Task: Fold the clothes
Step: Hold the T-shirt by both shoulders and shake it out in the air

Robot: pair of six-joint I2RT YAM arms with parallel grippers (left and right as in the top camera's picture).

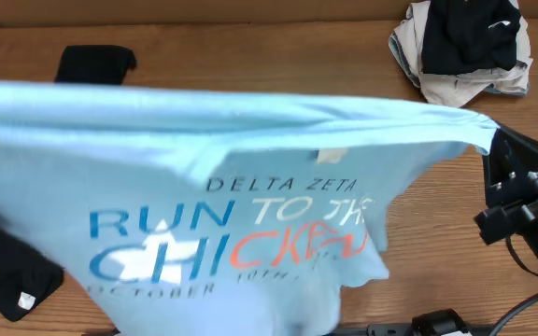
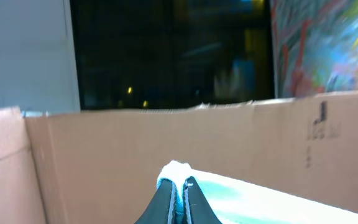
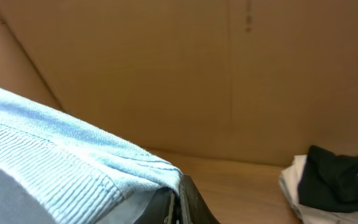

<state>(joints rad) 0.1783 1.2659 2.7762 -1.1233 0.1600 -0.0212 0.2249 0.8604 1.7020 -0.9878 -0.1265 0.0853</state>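
The light-blue T-shirt (image 1: 204,177) with white and pink-red lettering hangs stretched high above the table, filling most of the overhead view. My left gripper (image 2: 178,186) is shut on one top corner of the T-shirt (image 2: 260,199); its fingers are outside the overhead view. My right gripper (image 3: 179,193) is shut on the other top corner of the T-shirt (image 3: 61,162), at the right end of the held edge (image 1: 486,131). A long black garment (image 1: 17,271) lies under the shirt at the left.
A pile of black and beige garments (image 1: 465,47) lies at the back right, also in the right wrist view (image 3: 334,183). Another black piece (image 1: 92,63) lies at the back left. Cardboard walls (image 2: 166,143) stand around the wooden table (image 1: 278,65).
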